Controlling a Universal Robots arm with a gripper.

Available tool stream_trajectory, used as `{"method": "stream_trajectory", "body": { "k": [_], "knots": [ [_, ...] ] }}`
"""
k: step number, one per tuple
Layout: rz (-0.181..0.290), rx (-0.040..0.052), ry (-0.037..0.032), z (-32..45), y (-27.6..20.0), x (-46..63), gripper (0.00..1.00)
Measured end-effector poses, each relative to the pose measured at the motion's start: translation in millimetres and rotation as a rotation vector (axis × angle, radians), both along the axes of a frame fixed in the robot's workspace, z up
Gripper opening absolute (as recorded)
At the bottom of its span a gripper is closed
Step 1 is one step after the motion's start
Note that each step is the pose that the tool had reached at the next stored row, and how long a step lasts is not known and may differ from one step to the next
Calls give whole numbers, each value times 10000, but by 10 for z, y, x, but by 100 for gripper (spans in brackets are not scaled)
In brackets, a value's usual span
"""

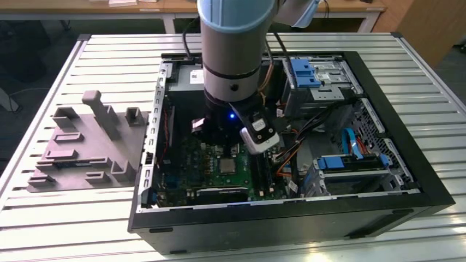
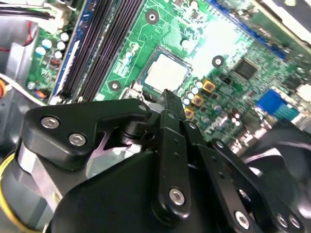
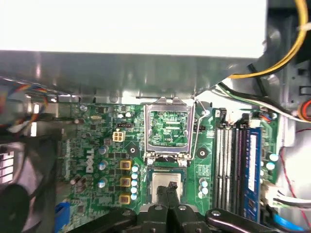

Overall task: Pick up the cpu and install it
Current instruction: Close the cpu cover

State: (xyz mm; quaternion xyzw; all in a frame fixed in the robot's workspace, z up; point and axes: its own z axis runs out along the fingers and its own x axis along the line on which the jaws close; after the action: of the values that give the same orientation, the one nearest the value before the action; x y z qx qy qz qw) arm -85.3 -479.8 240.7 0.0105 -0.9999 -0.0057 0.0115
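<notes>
Locate cpu (image 3: 160, 183) lying flat in its seat on motherboard (image 3: 92, 145), inside open computer case (image 1: 291, 218) on bench (image 1: 73, 218). Note hinged metal frame (image 3: 170, 107) beside it standing open, not clamped down. Read jaws as closed together, gripping nothing, poised directly over cpu. Guard against off-centre downward pressure, liable to tilt cpu and damage its seat; guard equally against frame dropping onto jaws.

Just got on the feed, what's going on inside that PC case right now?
The arm reaches down into the open PC case. Its gripper, closed, sits just above the cpu, which lies flat in the socket on the green motherboard. The socket frame stands flipped open next to it. A grey moulded tray sits on the table, off to the exterior view's left of the case.
</notes>
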Motion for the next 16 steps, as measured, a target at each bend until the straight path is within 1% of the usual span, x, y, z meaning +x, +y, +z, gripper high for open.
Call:
{"method": "stream_trajectory", "body": {
  "k": [4, 6, 9, 10, 16],
  "knots": [
    [0, -1, 0, 154, 5, 0, 11],
    [0, -1, 0, 192, 7, 0, 11],
    [16, 0, -1, 193, 7, -1, 11],
    [91, 1, -1, 190, 7, 0, 11],
    [1155, -1, 2, 165, 7, -1, 11]
  ]
}}
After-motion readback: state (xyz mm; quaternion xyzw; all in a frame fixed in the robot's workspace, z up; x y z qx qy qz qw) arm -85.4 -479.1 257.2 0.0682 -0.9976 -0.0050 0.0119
